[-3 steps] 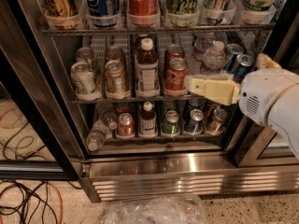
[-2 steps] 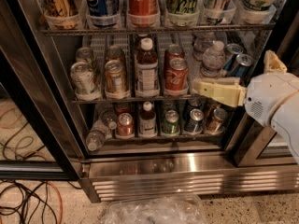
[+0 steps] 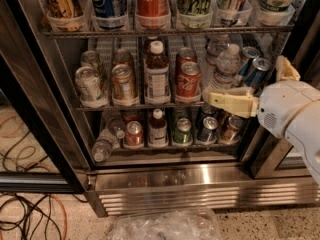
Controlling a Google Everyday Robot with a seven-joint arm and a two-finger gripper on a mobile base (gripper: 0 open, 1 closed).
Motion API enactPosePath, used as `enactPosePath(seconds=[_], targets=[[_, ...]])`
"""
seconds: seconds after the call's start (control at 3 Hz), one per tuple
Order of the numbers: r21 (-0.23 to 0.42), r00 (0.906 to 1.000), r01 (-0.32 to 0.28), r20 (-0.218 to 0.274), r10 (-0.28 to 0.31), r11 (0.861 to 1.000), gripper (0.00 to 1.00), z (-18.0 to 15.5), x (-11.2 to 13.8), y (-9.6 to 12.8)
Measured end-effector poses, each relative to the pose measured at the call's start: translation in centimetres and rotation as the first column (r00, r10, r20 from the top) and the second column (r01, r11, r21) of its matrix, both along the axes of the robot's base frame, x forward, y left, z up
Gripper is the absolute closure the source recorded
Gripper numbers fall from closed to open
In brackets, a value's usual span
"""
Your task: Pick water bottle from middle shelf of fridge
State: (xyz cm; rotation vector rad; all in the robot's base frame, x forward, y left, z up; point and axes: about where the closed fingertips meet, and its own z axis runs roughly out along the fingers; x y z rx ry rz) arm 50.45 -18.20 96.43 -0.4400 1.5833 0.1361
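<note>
The water bottle [image 3: 226,66], clear and ribbed with a white cap, stands at the right end of the middle shelf [image 3: 135,105] of the fridge [image 3: 200,181]. My gripper [image 3: 245,80] is at the right, in front of that end of the shelf. It is open: one cream finger [image 3: 231,103] points left just below and in front of the bottle, and the other finger [image 3: 286,68] sticks up to the bottle's right. It holds nothing. My white arm [image 3: 292,116] hides part of the shelf's right end.
A brown-liquid bottle [image 3: 157,74] stands mid-shelf between red cola cans [image 3: 187,78] and silver cans [image 3: 90,83]. Blue cans [image 3: 252,66] lean right of the water bottle. Large cans fill the rack above. A plastic bag [image 3: 165,226] and cables [image 3: 25,216] lie on the floor.
My gripper has drifted a little down, with its lower finger now just under the water bottle's base. Nothing on the shelves has moved.
</note>
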Motion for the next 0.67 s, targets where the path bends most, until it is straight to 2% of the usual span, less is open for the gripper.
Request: enactPosePath(seconds=[0.33, 0.67], targets=[[0.055, 0.9994, 0.024, -0.025, -0.022, 0.998, 0.0, -1.1, 0.5, -0.1], [0.09, 0.9969, 0.074, -0.034, -0.071, 0.993, 0.0, -3.1, 0.7, -1.2]])
